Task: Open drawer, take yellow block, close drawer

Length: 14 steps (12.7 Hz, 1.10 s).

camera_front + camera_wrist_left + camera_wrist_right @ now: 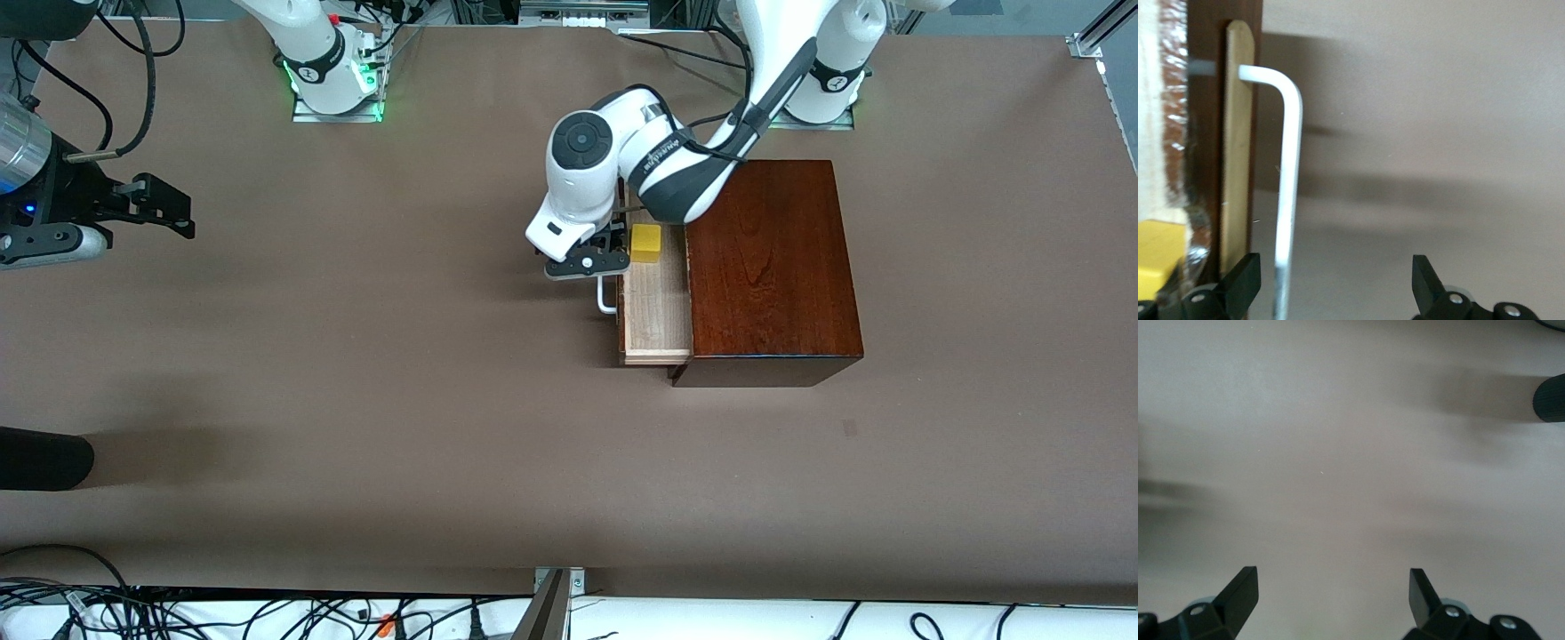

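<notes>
Brown table (356,400) carries one reddish wooden box (769,267); its one drawer (656,302) is pulled out toward the right arm's end. One yellow block (646,243) is seen inside, just beside the left tool (597,260), fingers apart astride the white handle (1288,187). Right tool (1331,600) waits, fingers apart.

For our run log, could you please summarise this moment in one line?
drawer: open | yellow block: inside | left gripper: open, at handle | right gripper: open, waiting
</notes>
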Motion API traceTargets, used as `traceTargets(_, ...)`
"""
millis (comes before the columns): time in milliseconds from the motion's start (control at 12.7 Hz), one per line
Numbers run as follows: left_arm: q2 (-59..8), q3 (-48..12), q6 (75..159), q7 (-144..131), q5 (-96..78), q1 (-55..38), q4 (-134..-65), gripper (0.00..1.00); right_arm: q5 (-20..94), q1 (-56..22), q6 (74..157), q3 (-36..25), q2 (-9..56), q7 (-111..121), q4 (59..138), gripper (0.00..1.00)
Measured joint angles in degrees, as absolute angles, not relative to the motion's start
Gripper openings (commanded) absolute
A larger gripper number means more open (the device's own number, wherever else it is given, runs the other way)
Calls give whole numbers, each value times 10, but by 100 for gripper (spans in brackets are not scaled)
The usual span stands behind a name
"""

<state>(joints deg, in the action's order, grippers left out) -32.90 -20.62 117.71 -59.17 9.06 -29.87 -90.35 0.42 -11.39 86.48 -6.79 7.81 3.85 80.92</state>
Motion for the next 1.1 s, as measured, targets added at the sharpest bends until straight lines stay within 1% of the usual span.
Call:
traceTargets(158, -327, -206, 1132, -592, 91, -300, -869, 100, 4, -114, 865, -68, 78, 39, 809, 100)
traceTargets(315, -322, -205, 1041, -580, 92, -299, -806, 100, 4, -114, 865, -68, 78, 39, 809, 100)
traceTargets(473, -302, -200, 952, -528, 96, -291, -758, 100, 4, -114, 865, -68, 78, 39, 809, 100)
traceTargets(631, -270, -194, 895, -454, 99, -255, -742, 100, 4, -114, 865, -68, 78, 39, 809, 100)
traceTargets(946, -210, -195, 827, -312, 98, -121, -739, 100, 32, -115, 866, -64, 80, 39, 810, 100)
traceTargets(1104, -183, -191, 810, -234, 71, -56, -738, 100, 40, -116, 866, -54, 80, 39, 810, 100)
